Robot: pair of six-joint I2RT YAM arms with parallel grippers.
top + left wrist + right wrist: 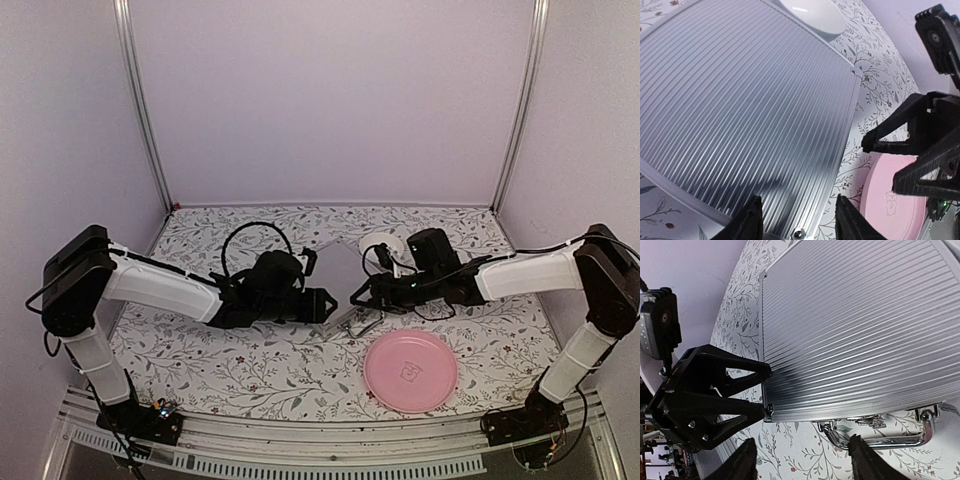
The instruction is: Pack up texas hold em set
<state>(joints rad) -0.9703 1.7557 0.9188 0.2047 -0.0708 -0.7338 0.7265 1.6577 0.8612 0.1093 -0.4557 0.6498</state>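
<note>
We see silver case (740, 100) shut, flat on counter (260, 360) between both arms, handle (880, 440) facing near side. Left gripper (765, 392) spread, fingertips at case corner. Right gripper (884, 164) spread, just beside case, gripping nothing. Pink plate (410, 370) near.

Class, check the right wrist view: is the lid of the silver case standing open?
No: the silver case has its ribbed lid lying flat and shut, with the metal handle along its closed edge.
</note>
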